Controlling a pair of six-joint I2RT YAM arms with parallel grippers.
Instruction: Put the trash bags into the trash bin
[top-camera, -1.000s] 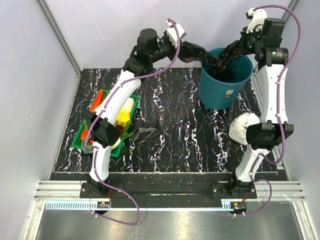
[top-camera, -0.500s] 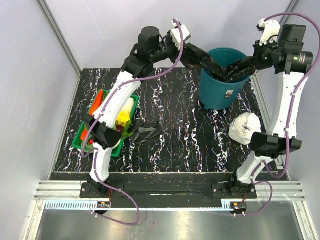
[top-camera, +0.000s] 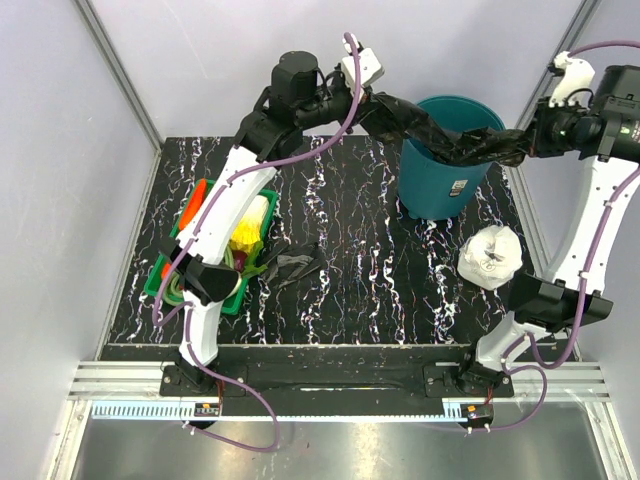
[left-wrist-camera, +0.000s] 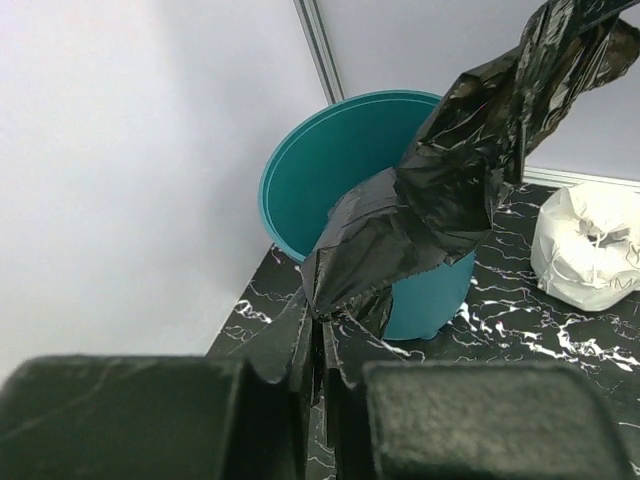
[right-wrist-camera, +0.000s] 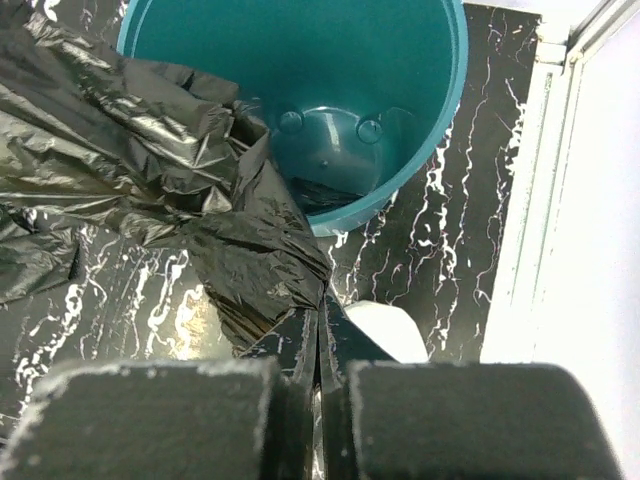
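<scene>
The black, white-veined marble-pattern table (top-camera: 360, 290) carries four things. Seen from above, a teal trash bin (top-camera: 432, 185) stands at 2 o'clock, a white crumpled bag (top-camera: 490, 255) lies at 3, a green vegetable tray (top-camera: 234, 302) sits at 9, and a small folded trash bag (top-camera: 297, 262) lies just beside the tray, toward the centre

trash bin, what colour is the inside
The trash bin is teal-green inside, best seen in the right wrist view.

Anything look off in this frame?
Yes. The black trash bag is stretched taut between the left claw and the right claw, lying across the top of the teal bin rather than down inside it.
</scene>
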